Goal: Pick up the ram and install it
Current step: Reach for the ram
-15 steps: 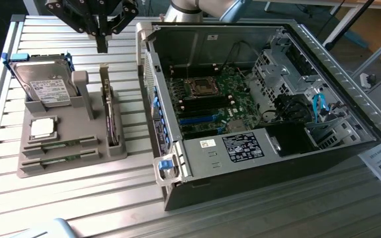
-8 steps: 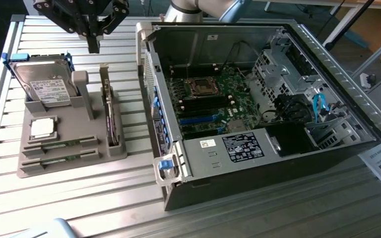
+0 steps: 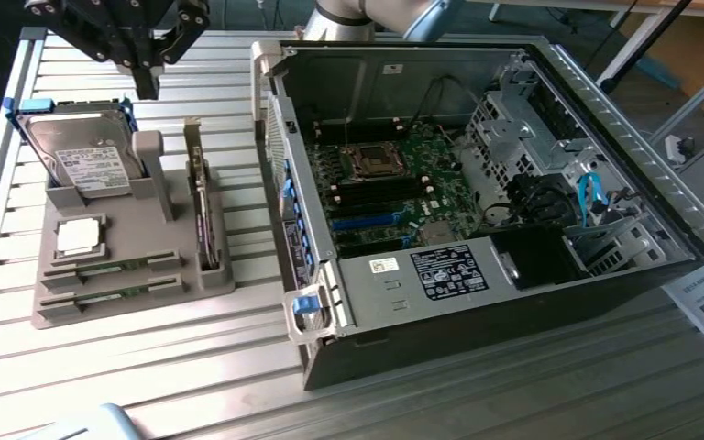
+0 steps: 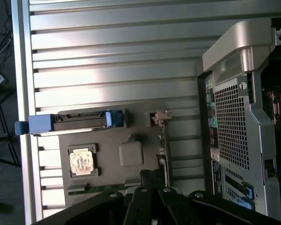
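Note:
Two ram sticks lie in slots at the near end of the grey holder (image 3: 144,197): one ram (image 3: 110,269) and a second ram (image 3: 107,296) just in front of it. Both are thin green strips. In the wrist view one ram (image 4: 100,188) shows as a green strip beside the black fingers. My gripper (image 3: 147,89) hangs high over the far end of the holder, above the hard drive (image 3: 83,156). It is shut with nothing in it. The gripper (image 4: 147,175) is well apart from both sticks.
The holder also carries a square silver processor (image 3: 80,236) and an upright card with a metal bracket (image 3: 209,215). An open computer case (image 3: 645,183) with its motherboard (image 3: 389,188) stands on the exterior view's right. The slatted metal table (image 3: 144,385) lies beneath everything.

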`<state>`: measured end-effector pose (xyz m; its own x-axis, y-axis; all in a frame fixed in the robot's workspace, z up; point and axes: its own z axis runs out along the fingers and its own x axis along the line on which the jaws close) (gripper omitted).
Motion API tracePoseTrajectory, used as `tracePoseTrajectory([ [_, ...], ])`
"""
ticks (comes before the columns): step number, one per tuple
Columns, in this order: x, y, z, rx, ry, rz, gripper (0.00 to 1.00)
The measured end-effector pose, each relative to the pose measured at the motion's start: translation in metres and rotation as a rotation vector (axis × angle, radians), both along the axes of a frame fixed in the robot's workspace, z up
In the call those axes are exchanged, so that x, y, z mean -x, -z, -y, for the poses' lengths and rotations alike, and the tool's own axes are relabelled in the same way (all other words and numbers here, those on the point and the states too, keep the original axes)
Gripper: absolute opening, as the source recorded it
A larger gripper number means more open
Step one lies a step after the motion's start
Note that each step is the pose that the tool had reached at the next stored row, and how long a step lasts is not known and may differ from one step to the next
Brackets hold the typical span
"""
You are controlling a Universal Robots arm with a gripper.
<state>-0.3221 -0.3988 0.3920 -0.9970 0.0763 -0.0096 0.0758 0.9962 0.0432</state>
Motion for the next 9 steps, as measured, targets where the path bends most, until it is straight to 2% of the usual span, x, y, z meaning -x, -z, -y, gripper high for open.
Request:
tracePoseTrajectory([
  [4,0.009,0.0001,0.0000,0.0000,0.000,-0.0011,0.10],
  [6,0.020,0.0002,0.0000,0.0000,0.000,-0.0027,0.10],
  [9,0.028,0.0002,0.0000,0.0000,0.000,-0.0041,0.10],
])
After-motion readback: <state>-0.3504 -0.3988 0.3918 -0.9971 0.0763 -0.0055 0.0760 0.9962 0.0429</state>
